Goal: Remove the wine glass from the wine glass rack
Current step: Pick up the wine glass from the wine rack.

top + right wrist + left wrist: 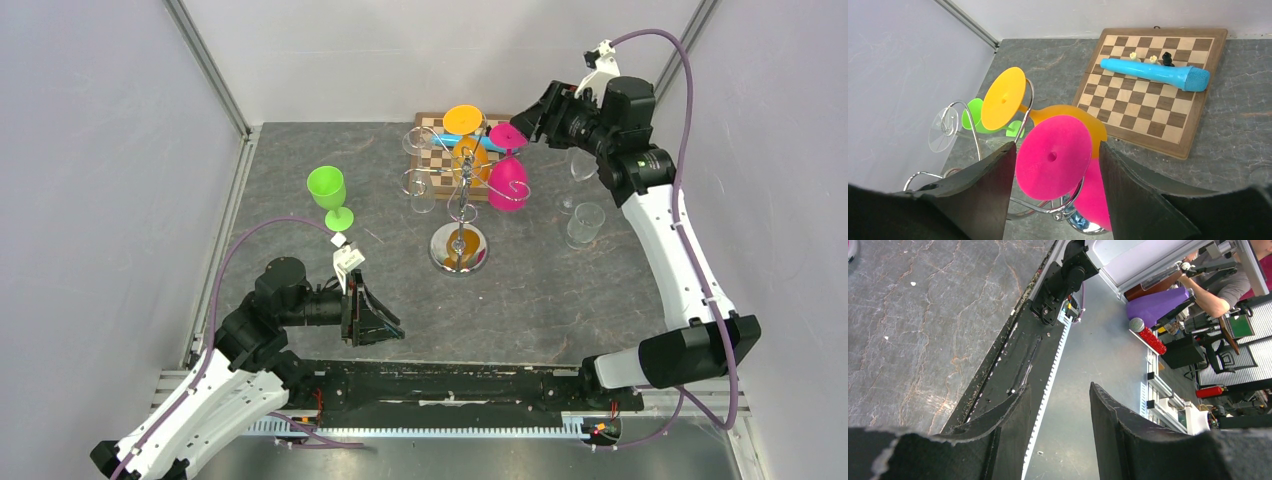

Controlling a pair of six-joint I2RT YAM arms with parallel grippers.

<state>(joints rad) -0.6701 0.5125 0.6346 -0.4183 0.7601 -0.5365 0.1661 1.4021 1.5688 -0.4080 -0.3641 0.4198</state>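
- Near the front edge, the left gripper is open and holds nothing.
- A green wine glass stands upright on the tabletop, left of the rack.
- In the middle, the wine glass rack carries the pink wine glass upside down; an orange glass and a clear glass hang close beside it.
- The right gripper is open, with its fingers on both sides of the pink foot; whether they touch it cannot be told.
- Behind lies a chessboard with a blue microphone on it.

Shiny chrome rack, matt wooden chessboard
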